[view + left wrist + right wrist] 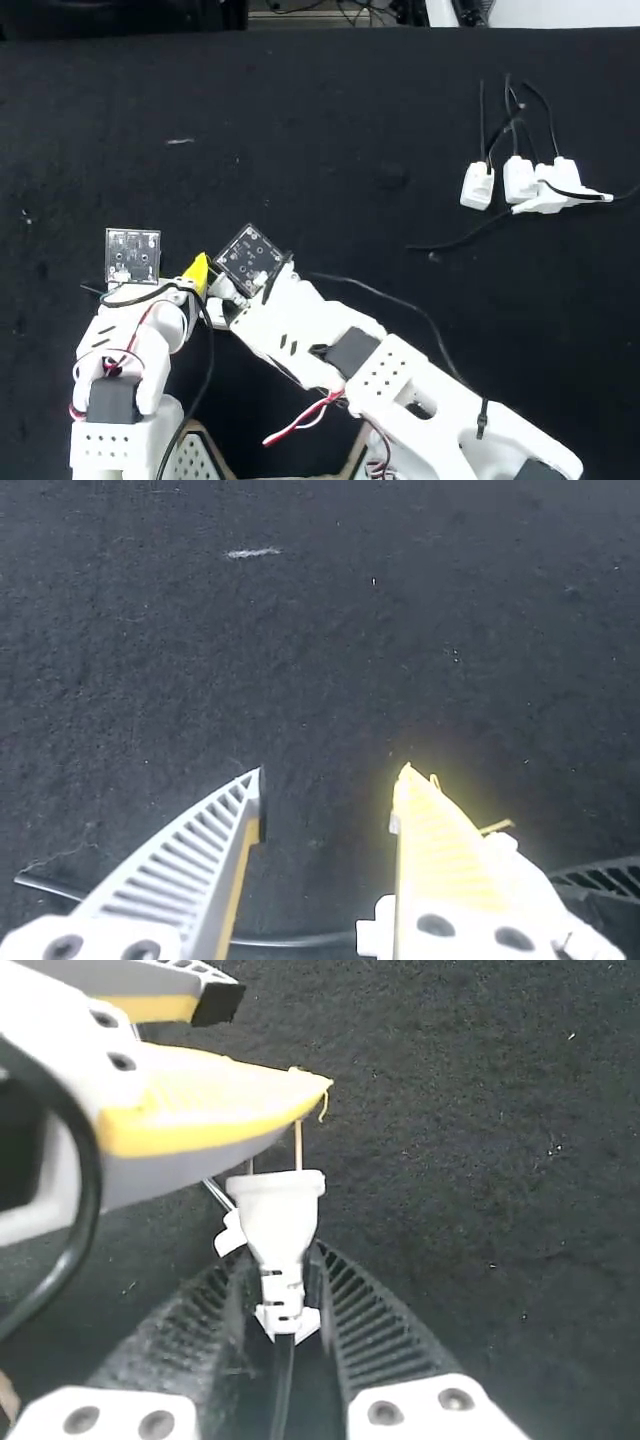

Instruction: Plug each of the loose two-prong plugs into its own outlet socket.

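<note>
My right hand (285,1260) grips one plug (275,1210), prongs forward, just beside my left hand (330,775), which is spread and empty. One socket lies close to both, beneath the plug, but this plug is not yet in.

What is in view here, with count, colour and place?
plug: one, white, two-prong, held in the right gripper.
connector pieces: about three, white, clustered upper right in the high view.
cables: several, black, leading from that cluster.
table cover: one, black.
marker cards: two, black-and-white, one atop each wrist.
left gripper: white and yellow fingers, open, beside the plug.
right gripper: dark fingers, shut on the plug.
</note>
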`<state>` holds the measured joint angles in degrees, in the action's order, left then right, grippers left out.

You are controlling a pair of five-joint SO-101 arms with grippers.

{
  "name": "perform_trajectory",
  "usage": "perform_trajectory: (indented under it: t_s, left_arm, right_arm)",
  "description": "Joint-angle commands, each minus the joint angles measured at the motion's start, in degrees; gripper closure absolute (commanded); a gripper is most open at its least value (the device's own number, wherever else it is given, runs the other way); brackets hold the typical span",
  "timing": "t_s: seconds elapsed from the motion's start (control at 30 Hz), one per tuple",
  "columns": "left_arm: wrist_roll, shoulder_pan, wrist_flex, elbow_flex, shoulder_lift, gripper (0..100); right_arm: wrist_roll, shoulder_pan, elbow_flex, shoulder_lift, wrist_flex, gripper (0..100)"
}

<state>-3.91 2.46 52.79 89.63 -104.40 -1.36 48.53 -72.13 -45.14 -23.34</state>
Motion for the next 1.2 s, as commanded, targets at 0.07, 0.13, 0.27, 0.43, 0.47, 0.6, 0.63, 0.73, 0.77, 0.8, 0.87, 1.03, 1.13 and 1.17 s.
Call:
perform_trajectory:
  t_s: [0.07, 0.13, 0.27, 0.43, 0.47, 0.6, 0.63, 0.73, 0.77, 0.8, 0.87, 1.03, 1.13, 1.17]
  left_arm:
    - [-0.53, -1.54, -0.09, -0.13, 0.44, 78]
    - [-0.53, -1.54, -0.09, -0.13, 0.44, 78]
    - [-0.53, -1.54, -0.09, -0.13, 0.44, 78]
    - [-0.53, -1.54, -0.09, -0.13, 0.44, 78]
    - [-0.53, -1.54, -0.09, -0.13, 0.44, 78]
    - [-0.53, -1.54, -0.09, -0.13, 0.44, 78]
    - [-0.53, -1.54, -0.09, -0.13, 0.44, 78]
    - [-0.53, -1.54, -0.09, -0.13, 0.44, 78]
    - [-0.53, -1.54, -0.09, -0.13, 0.44, 78]
    - [-0.53, -1.54, -0.09, -0.13, 0.44, 78]
    - [-0.53, -1.54, -0.09, -0.13, 0.44, 78]
    - [-0.53, -1.54, -0.09, -0.13, 0.44, 78]
    - [-0.53, -1.54, -0.09, -0.13, 0.44, 78]
    - [-0.53, -1.54, -0.09, -0.13, 0.44, 78]
  right_arm:
    - [0.70, 0.88, 1.36, -3.12, 2.64, 98.8]
    - [0.79, 0.79, 1.36, -3.12, 2.64, 98.8]
    - [1.14, 0.79, 1.36, -3.21, 2.99, 98.8]
    - [1.14, 0.79, -0.13, -3.91, 5.19, 98.8]
    - [1.14, 0.79, -0.48, -4.88, 5.19, 98.8]
    - [0.88, 0.79, -3.12, -10.59, 5.27, 98.8]
    - [0.79, 0.79, -3.74, -12.09, 5.27, 98.8]
    - [0.70, 0.88, -5.32, -15.16, 5.27, 98.8]
    - [0.70, 0.88, -5.58, -15.52, 5.27, 98.8]
    - [0.70, 0.88, -5.67, -15.60, 5.27, 98.8]
    - [0.70, 0.97, -5.67, -15.34, 5.36, 98.8]
    - [0.70, 1.05, -5.49, -14.20, 5.36, 98.8]
    - [0.97, 1.05, -5.41, -13.14, 5.45, 98.8]
    - [1.14, 1.05, -5.41, -12.70, 5.54, 98.8]
